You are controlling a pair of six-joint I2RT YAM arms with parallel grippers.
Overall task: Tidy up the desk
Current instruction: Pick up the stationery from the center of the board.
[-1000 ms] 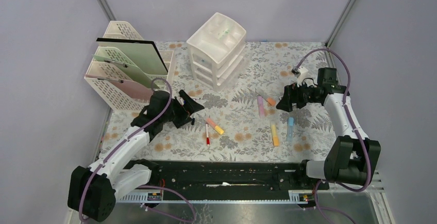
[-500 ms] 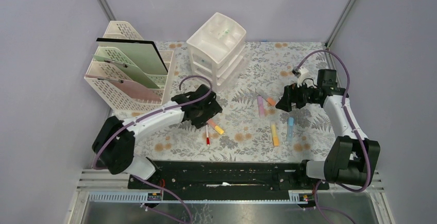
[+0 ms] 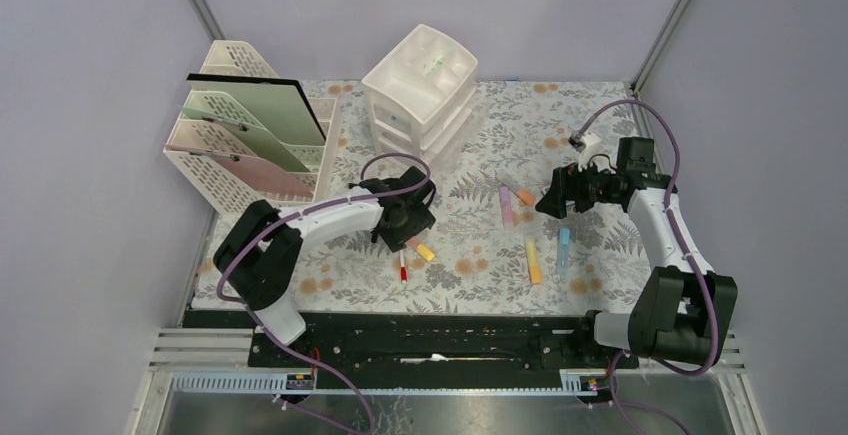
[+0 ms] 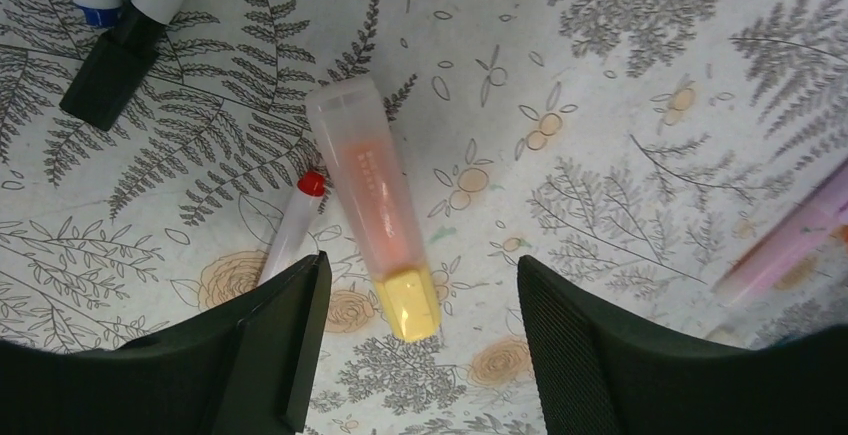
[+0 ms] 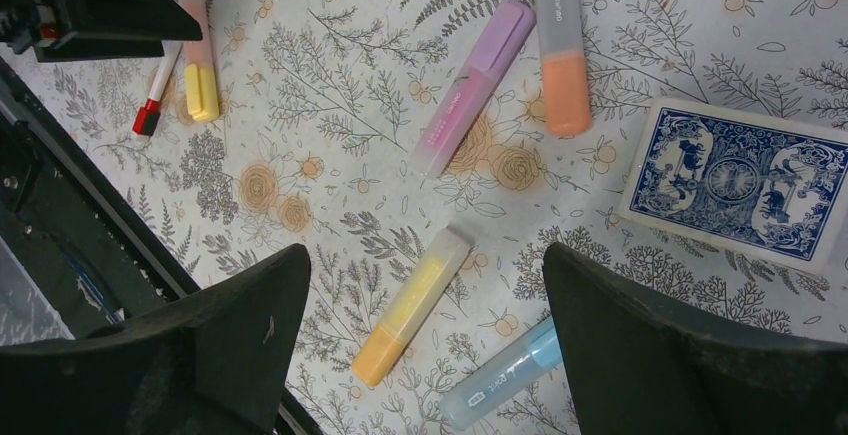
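Straddling pink highlighter (image 4: pixel 372 195), left jaws wide, untouching (right jaws agape, empty).

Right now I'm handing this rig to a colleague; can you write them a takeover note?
Left pincer: open, straddling the pink highlighter, not gripping.
Right pincer: open, empty, near the orange highlighter.
Loose on the desk: red-capped pen, purple highlighter, orange highlighter, blue highlighter, card deck.
Done: folders stand in the file rack.
Left: put away every loose item.

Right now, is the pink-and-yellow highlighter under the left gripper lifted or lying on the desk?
Lying flat on the desk. The highlighter rests between the left gripper's open fingers, neither touching it.
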